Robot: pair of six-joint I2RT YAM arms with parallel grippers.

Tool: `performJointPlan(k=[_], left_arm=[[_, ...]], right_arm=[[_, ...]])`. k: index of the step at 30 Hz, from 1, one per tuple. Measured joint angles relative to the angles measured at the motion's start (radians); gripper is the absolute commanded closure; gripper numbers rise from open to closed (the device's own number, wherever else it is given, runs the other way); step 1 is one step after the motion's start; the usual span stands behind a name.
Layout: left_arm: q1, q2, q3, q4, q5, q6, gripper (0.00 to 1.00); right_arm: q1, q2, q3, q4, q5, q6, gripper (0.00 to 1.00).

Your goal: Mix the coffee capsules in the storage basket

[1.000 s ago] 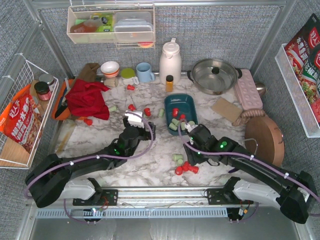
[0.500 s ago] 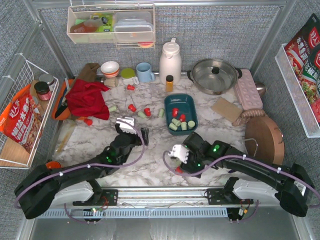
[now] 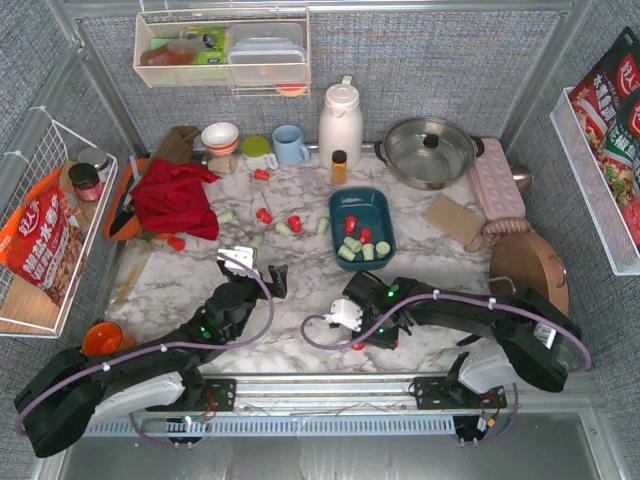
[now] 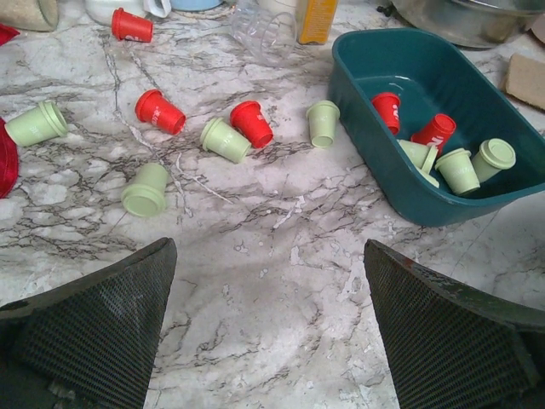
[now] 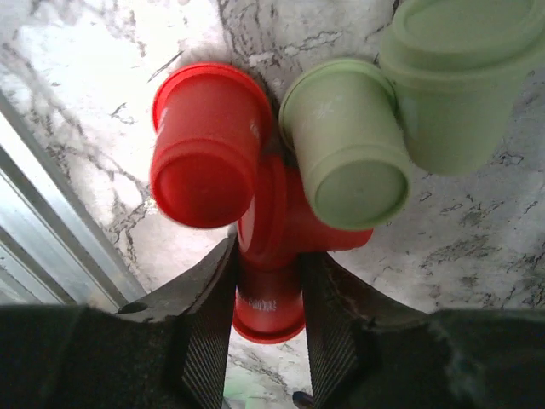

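The right gripper is down at a small cluster of coffee capsules near the front edge of the marble table. Its jaws are drawn in against both sides of a red capsule lying on its side, which fills the gap between the two fingers. Two more red capsules and two pale green capsules lie clustered just beyond the gripped one. From above, this arm's wrist covers most of the cluster, and only a bit of red shows beneath it. The left gripper hangs over bare marble with its jaws spread wide and nothing between them or touching them. Ahead of it sits the teal storage basket, holding a mix of red and green capsules. More loose capsules of both colours are scattered on the table to the basket's left, well apart from the left claw.
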Motion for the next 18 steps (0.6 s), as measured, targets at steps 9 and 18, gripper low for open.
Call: performJointPlan(k=[9,18], left_arm=[[0.000,-0.011,-0.016,0.003,-0.001,0.000,0.01],[0.000,-0.001,-0.016,0.003,0.000,0.000,0.01]], right_arm=[[0.003,0.038,0.018,-0.003,0.060,-0.005,0.79],[-0.014,-0.170,0.043,-0.029,0.130,-0.034,0.82]])
